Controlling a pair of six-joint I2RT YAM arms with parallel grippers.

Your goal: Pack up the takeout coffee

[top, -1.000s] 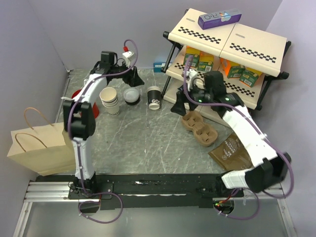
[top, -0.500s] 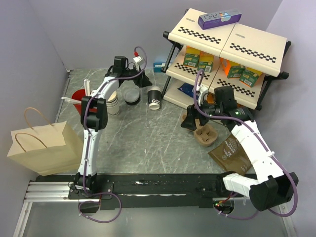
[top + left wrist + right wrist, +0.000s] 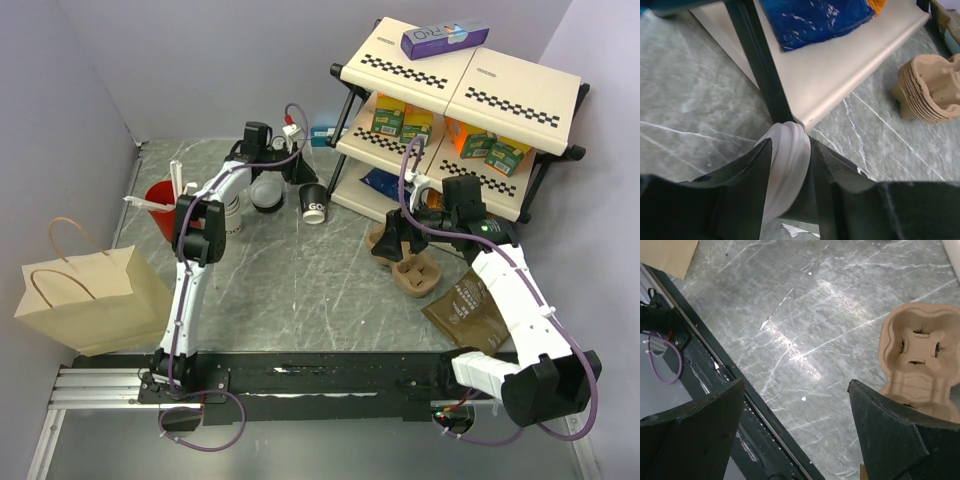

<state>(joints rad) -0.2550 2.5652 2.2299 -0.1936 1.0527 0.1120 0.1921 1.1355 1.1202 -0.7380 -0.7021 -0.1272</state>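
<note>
paper bag [image 3: 85,295] upright, left | red cup [image 3: 160,200] far-left | pulp carriers [image 3: 418,272] beside shelf [image 3: 520,95] | purple box [image 3: 445,38] atop shelf

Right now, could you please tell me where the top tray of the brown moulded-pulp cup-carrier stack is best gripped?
Probably its raised outer rim, from straight above, one finger inside a well. The brown moulded-pulp cup-carrier stack lies flat, wells up, and its sides are nested layers, so a sideways pinch would likely lift several. The right gripper is open beside it.
</note>
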